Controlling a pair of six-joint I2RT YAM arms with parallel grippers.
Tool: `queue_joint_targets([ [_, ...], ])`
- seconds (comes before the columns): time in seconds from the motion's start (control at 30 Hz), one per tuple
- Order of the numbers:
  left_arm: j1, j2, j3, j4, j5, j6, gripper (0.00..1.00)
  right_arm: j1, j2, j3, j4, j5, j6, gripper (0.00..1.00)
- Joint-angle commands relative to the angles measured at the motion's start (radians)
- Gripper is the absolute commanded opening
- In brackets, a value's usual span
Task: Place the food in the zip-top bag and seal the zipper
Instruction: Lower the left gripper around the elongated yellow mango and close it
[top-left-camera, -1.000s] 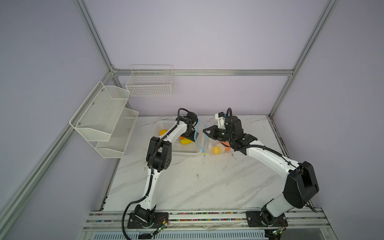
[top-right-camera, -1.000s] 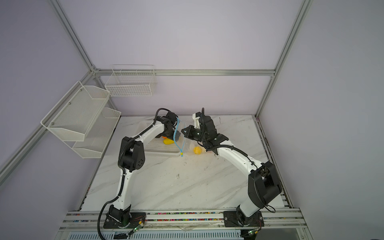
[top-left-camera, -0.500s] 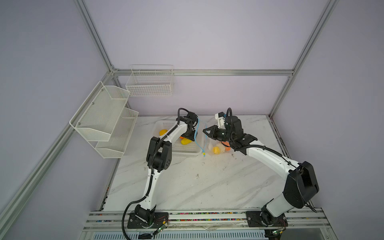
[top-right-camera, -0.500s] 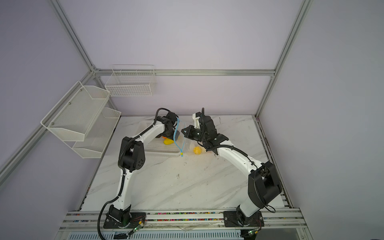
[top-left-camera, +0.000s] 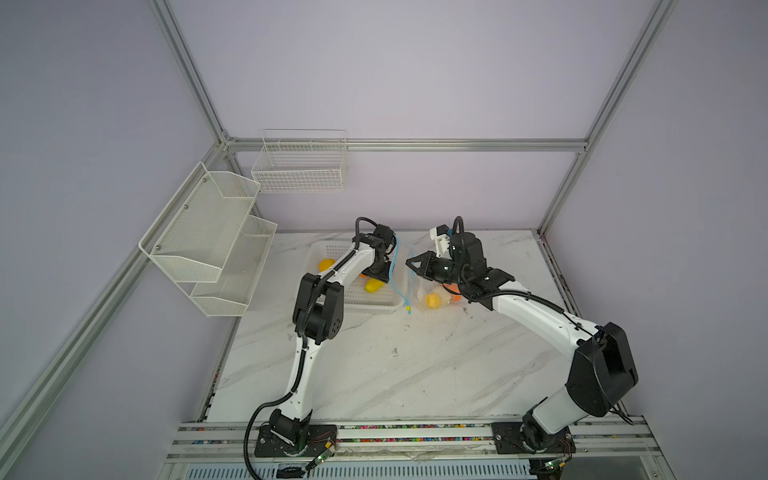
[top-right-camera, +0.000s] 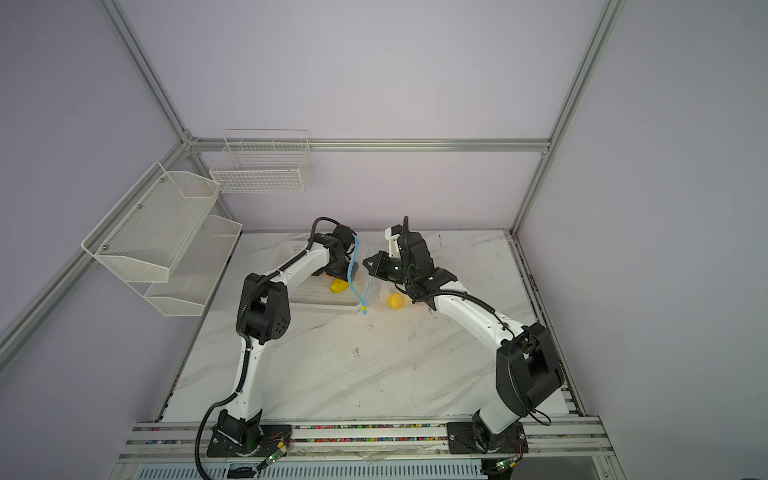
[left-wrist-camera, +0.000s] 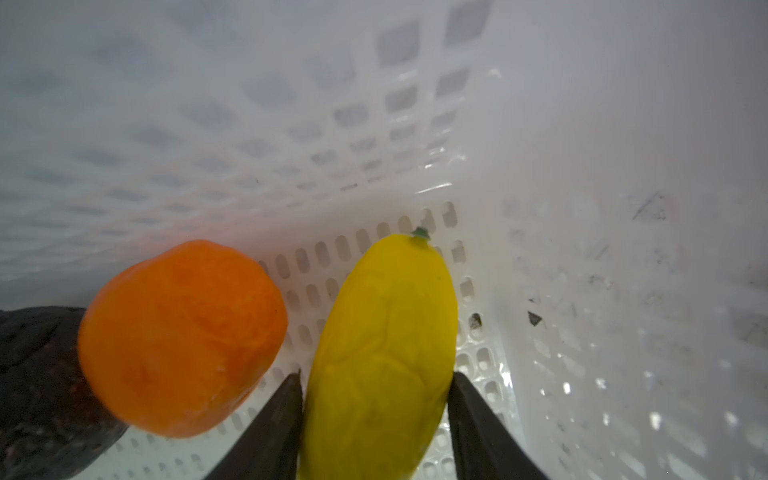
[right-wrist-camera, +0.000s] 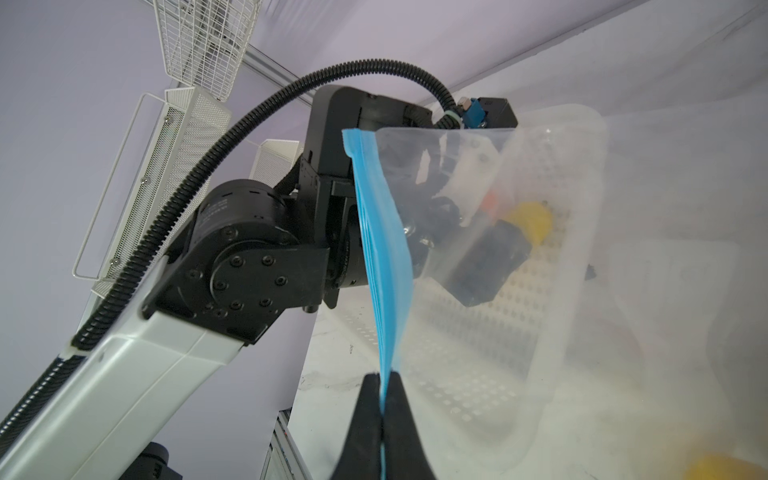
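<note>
Left fingers (left-wrist-camera: 270, 424) have closed onto yellow fruit (left-wrist-camera: 382, 353).

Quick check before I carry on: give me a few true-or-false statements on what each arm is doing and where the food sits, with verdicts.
1. The right fingers are pinched shut on the zipper. True.
2. The left fingers flank the orange fruit. False: they flank the long yellow fruit; the orange one lies beside it.
3. The white basket holds no food. False: the yellow, orange and a dark piece lie in it.
4. A round yellow piece lies inside the zip-top bag. True.
</note>
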Motion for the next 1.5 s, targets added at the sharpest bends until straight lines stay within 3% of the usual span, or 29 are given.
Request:
queue_joint_targets([
  [0.0, -0.007, -0.077, -0.045, -0.006, 0.002, -0.042, 0.49, -0.006, -0.029, -0.015, 0.027, 0.0, 0.002, 0.0],
  [0.17, -0.006, -0.087, -0.061, -0.012, -0.026, -0.103, 0.44, -0.006, -0.031, -0.015, 0.028, 0.0, 0.003, 0.0],
  [0.53, -0.004, -0.147, -0.125, -0.039, -0.042, -0.253, 0.46, -0.006, -0.041, -0.024, 0.025, 0.005, 0.003, 0.0],
  [0.87, -0.004, -0.159, -0.203, -0.034, -0.053, -0.286, 0.47, -0.006, -0.047, -0.027, 0.026, 0.005, 0.002, 0.0],
  [1.23, -0.004, -0.135, -0.197, -0.032, -0.053, -0.268, 0.67, -0.006, -0.054, -0.03, 0.025, 0.007, 0.003, 0.0],
  [1.47, -0.005, -0.123, -0.202, -0.031, -0.054, -0.263, 0.69, -0.006, -0.057, -0.033, 0.023, 0.009, 0.004, 0.0],
])
